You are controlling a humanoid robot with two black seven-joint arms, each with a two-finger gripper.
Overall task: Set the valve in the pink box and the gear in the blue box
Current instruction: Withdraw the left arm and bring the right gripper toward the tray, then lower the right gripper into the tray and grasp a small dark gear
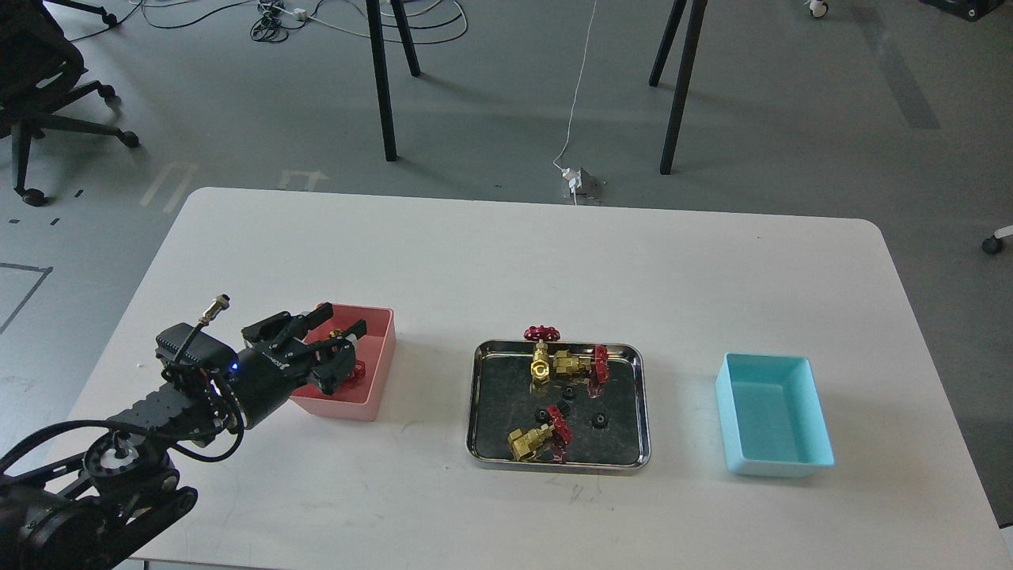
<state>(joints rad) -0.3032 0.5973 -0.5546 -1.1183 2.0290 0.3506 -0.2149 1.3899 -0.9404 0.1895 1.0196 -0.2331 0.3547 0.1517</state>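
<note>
My left gripper (345,318) hangs open over the salmon-pink box (383,348) at the left of the table. A brass valve with a red handwheel (358,370) lies inside the pink box just under the fingers, partly hidden by them. Three more valves sit in the steel tray: one at the far rim (541,348), one beside it (582,364), one at the near side (538,439). Several tiny black gears (568,392) lie in the tray's middle. The light cyan blue box (775,416) stands empty at the right. My right gripper is out of view.
The shiny steel tray (483,396) sits mid-table between the two boxes. The white table's far edge (522,202) borders a floor with black stand legs, cables and an office chair at far left.
</note>
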